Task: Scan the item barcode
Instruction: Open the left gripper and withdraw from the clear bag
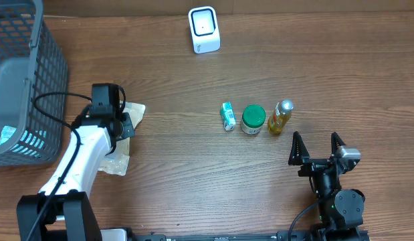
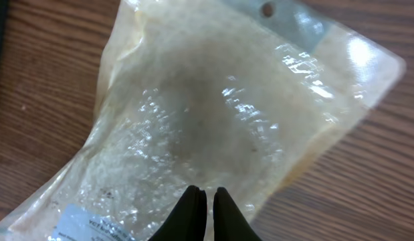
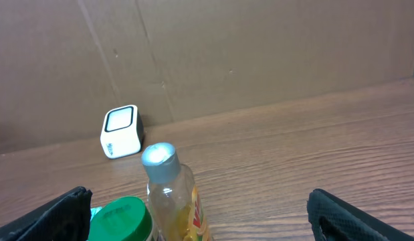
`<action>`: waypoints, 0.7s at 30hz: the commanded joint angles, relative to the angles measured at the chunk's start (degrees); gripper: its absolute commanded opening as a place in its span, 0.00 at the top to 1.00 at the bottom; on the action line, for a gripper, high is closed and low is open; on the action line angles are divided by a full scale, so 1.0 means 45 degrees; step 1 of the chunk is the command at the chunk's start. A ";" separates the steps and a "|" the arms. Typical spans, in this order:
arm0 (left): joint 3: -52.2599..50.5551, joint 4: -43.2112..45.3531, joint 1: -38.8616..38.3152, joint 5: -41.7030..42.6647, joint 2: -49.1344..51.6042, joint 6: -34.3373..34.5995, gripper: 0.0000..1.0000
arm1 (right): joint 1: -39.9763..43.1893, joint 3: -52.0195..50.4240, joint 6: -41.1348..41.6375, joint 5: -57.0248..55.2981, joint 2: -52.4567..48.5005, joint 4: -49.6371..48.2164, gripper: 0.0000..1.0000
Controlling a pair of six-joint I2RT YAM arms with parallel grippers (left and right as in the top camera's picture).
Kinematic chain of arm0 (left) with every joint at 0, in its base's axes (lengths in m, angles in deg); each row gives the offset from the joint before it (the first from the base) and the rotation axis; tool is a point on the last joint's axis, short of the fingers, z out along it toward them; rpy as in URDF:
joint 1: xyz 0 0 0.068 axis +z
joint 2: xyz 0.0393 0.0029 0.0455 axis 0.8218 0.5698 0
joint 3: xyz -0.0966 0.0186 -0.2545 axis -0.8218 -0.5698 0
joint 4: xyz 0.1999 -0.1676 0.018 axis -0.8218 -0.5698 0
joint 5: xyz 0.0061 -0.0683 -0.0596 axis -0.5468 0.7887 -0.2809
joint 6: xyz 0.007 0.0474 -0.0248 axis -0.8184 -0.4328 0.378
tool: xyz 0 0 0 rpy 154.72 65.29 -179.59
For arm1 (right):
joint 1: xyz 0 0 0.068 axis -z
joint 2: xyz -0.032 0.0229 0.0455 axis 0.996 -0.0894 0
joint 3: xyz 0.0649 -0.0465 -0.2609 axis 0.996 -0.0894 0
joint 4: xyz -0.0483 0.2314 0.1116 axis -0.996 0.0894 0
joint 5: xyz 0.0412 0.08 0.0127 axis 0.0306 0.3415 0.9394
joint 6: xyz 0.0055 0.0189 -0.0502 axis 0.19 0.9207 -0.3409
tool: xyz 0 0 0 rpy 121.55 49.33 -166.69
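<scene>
A clear plastic bag [image 1: 131,112] of pale contents is held just over the wooden table at the left, and it fills the left wrist view [image 2: 213,114]. A white printed label [image 2: 79,224] shows at its near corner. My left gripper [image 1: 122,130] holds it, its black fingertips [image 2: 193,201] pressed almost together on the bag's film, the gripper [image 2: 208,194] shut. The white scanner [image 1: 204,30] stands at the back, also visible from the right wrist [image 3: 120,131]. My right gripper [image 1: 317,144] stands wide open, short of the items, and holds nothing [image 3: 200,217].
A yellow bottle [image 1: 280,117] with a silver cap [image 3: 160,155], a green-lidded jar [image 1: 253,120] and a small green box [image 1: 227,116] stand in a row mid-table. A grey mesh basket [image 1: 19,80] occupies the far left.
</scene>
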 commanded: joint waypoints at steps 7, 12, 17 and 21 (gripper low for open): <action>-0.1807 0.1705 -0.0117 -0.0699 0.0044 0.0121 0.88 | 0.0024 -0.0136 -0.0063 0.0019 0.0126 -0.0068 0.00; -0.1885 0.1734 -0.0121 0.2492 0.0044 -0.0044 0.87 | 0.0024 -0.0136 -0.0063 0.0019 0.0126 -0.0063 0.00; -0.1875 0.1758 -0.0121 0.4993 0.0039 -0.0223 0.86 | 0.0024 -0.0136 -0.0063 0.0019 0.0126 -0.0063 0.00; -0.1525 0.1384 -0.0121 0.5119 -0.0083 -0.0214 0.87 | 0.0024 -0.0136 -0.0063 0.0019 0.0126 -0.0063 0.00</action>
